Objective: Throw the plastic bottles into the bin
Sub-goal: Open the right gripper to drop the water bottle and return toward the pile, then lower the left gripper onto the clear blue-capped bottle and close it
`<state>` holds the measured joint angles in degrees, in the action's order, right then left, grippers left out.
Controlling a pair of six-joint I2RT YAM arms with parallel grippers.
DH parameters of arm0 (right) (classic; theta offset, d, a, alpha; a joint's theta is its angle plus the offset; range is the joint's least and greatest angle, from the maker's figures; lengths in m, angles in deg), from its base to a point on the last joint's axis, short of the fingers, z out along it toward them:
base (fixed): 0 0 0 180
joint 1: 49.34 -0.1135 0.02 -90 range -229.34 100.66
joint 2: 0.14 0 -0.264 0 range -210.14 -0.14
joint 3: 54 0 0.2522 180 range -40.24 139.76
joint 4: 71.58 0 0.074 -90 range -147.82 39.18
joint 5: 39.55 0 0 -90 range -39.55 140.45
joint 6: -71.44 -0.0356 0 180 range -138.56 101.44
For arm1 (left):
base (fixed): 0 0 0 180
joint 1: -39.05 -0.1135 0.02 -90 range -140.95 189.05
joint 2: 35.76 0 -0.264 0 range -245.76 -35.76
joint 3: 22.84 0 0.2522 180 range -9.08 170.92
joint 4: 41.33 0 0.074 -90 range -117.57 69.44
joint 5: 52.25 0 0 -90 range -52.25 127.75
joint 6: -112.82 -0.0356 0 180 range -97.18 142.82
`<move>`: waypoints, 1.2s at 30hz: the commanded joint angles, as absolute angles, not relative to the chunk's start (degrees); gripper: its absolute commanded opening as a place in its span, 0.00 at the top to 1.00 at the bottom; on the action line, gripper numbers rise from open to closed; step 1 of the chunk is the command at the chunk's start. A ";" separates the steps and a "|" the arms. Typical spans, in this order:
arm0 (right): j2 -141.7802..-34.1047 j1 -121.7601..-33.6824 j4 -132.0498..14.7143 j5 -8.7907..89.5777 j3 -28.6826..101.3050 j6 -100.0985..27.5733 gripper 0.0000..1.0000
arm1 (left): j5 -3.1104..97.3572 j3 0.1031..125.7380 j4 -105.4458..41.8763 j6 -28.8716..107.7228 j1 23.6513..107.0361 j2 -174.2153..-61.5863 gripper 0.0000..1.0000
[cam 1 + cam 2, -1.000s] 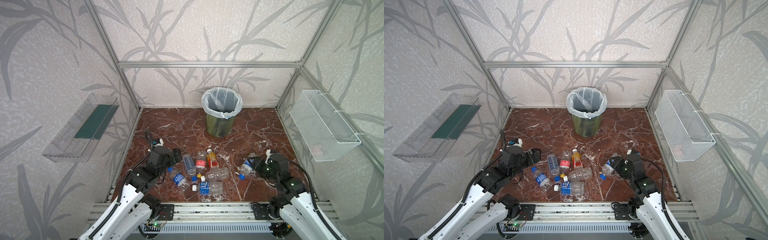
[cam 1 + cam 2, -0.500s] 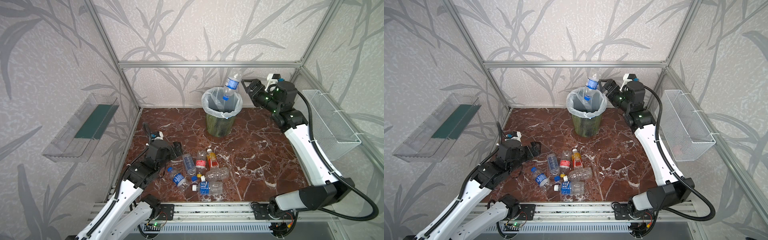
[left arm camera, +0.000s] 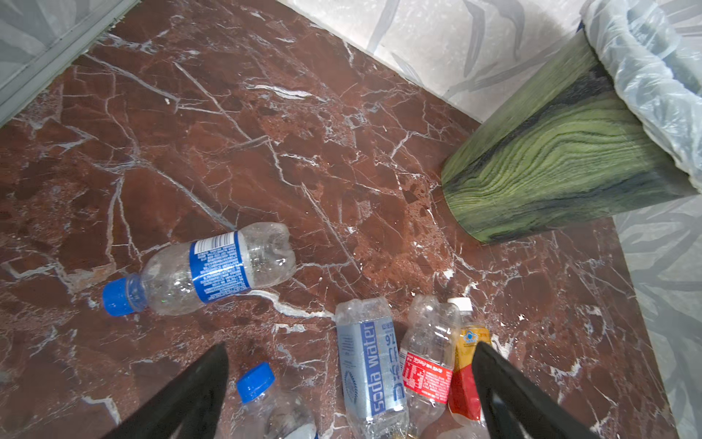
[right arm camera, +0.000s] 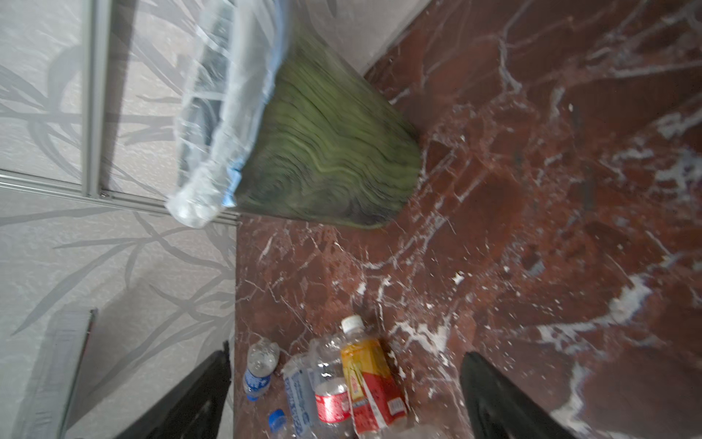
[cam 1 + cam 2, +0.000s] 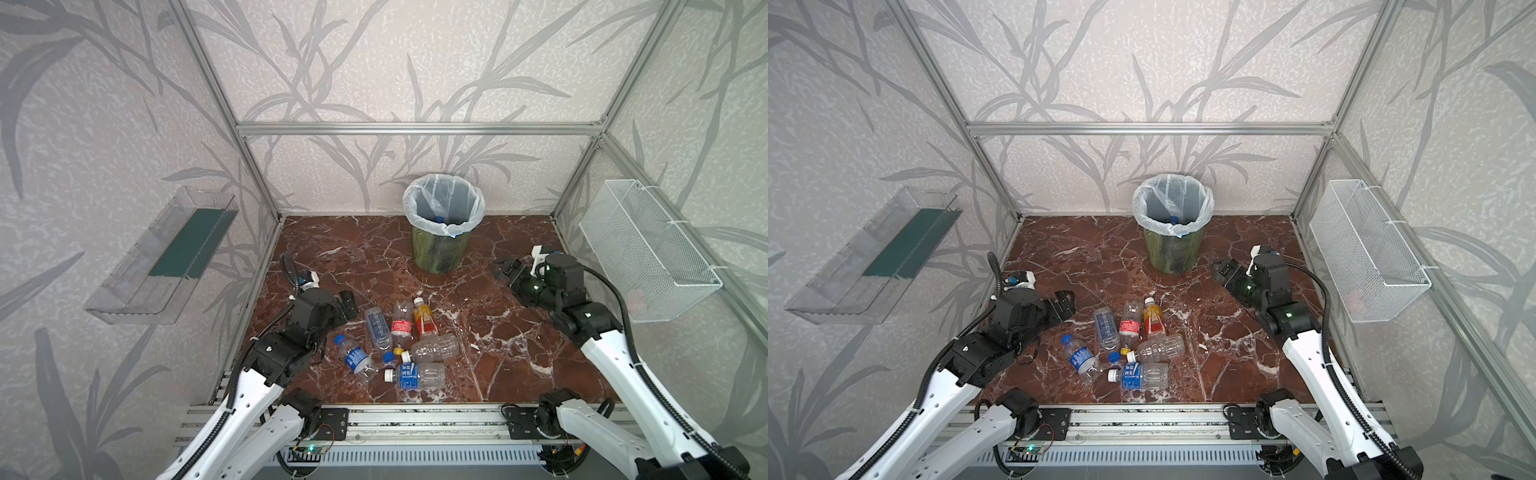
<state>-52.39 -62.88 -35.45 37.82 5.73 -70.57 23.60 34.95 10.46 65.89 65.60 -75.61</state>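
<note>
Pickup of another bottle looks like the step in hand: a blue cap [image 5: 438, 219] shows inside the bin [image 5: 440, 253], which stands at the back of the desk [image 5: 332, 249], while about six plastic bottles [image 5: 401, 326] lie in a loose heap near the front, well apart from it. The left pincer [image 5: 348, 302] hovers just beside the heap, jaws wide apart and empty; its wrist view looks between them onto a soda-water bottle [image 3: 370, 365] and a red-labelled one [image 3: 427, 368]. The right pincer [image 5: 503, 268] is raised to the right of the bin, jaws likewise apart, nothing held. Next, I judge, the left arm must drop over one bottle, perhaps the blue-labelled one [image 5: 355, 357] at the heap's left edge, and close across its body without letting it roll
</note>
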 commanded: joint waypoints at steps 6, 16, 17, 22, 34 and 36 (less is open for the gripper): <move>-47.50 -64.38 -32.38 37.15 -2.80 -71.10 0.07 | 23.69 32.59 10.38 67.96 59.47 -76.01 0.01; -47.25 -69.16 -33.82 39.05 -7.23 -73.03 0.07 | 29.22 30.15 13.54 81.64 51.67 -76.98 0.01; -47.34 -69.61 -33.93 39.24 -7.37 -73.22 0.07 | 29.61 30.20 14.18 83.63 51.31 -76.78 0.02; -47.34 -70.56 -34.04 40.13 -7.94 -73.43 0.08 | 28.44 31.34 19.75 97.72 49.98 -77.13 0.04; -48.48 -70.85 -35.22 40.60 -8.51 -73.26 0.08 | 36.40 29.55 14.58 123.88 45.94 -83.02 0.09; -48.36 -70.94 -35.04 40.75 -8.52 -73.07 0.08 | 38.65 28.91 12.89 126.99 44.41 -84.63 0.09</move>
